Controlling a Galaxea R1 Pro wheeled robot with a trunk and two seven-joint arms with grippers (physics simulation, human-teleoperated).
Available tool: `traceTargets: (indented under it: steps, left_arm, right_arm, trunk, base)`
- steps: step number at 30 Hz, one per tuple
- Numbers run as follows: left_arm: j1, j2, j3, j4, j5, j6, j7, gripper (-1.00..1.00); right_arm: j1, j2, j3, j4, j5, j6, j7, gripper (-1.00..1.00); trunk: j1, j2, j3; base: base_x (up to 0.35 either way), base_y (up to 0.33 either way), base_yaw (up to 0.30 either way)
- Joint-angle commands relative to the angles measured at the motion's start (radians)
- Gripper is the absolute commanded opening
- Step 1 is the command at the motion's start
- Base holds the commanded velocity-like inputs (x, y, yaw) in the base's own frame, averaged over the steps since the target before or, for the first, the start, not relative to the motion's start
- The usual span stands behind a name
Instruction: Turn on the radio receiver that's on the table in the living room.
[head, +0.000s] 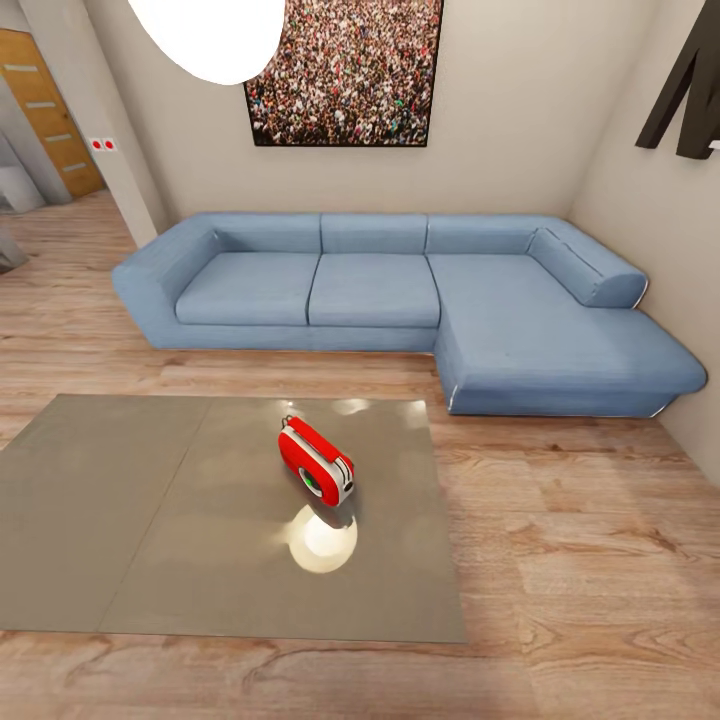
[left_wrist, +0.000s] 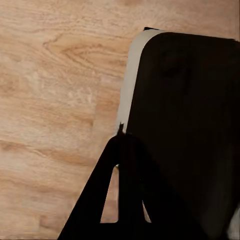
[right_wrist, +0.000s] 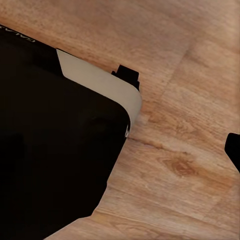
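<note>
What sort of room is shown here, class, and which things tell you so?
Most likely a living room: a big blue L-shaped sofa against beige walls, a low rectangular grey-beige coffee table on light wood planks, and a framed crowd picture above the sofa.

Radio receiver: small red rounded-rectangular body, white/silver trim, round dark dial with green glint on face, thin handle on top. Stands upright on table, turned at angle, face toward near left. Sits right of table centre, toward far edge.

Table: large low rectangular top, glossy grey-beige, faint seam running near to far. Bright round lamp reflection on surface just near of radio.

Living room: light wood plank floor, beige walls, blue L-shaped sofa beyond table, crowd picture on far wall, dark letter on right wall.
</note>
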Motion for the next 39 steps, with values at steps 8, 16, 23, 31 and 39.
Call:
traceTargets:
  steps: [8,16,23,31,39]
  left_arm:
    - [0.000,-0.055,0.002,0.021,0.003,0.000,-0.001,-1.00]
    - [0.000,-0.076,0.002,0.034,0.003,0.000,-0.002,-1.00]
    - [0.000,-0.091,0.002,0.035,0.003,0.000,-0.002,-1.00]
    - [0.000,-0.093,0.002,0.035,0.003,0.000,-0.001,-1.00]
    - [0.000,-0.093,0.002,0.035,0.003,0.000,-0.001,-1.00]
  right_arm:
    - [0.000,0.000,0.000,0.000,0.000,0.000,0.000,1.00]
    - [0.000,0.000,0.000,0.000,0.000,0.000,0.000,1.00]
    - [0.000,0.000,0.000,0.000,0.000,0.000,0.000,1.00]
    - [0.000,0.000,0.000,0.000,0.000,0.000,0.000,1.00]
    - [0.000,0.000,0.000,0.000,0.000,0.000,0.000,1.00]
  trunk:
    - [0.000,0.000,0.000]
    - [0.000,0.000,0.000]
    - [0.000,0.000,0.000]
    - [0.000,0.000,0.000]
    - [0.000,0.000,0.000]
  base:
    - [0.000,0.000,0.000]
    - [0.000,0.000,0.000]
    - [0.000,0.000,0.000]
    - [0.000,0.000,0.000]
    - [0.000,0.000,0.000]
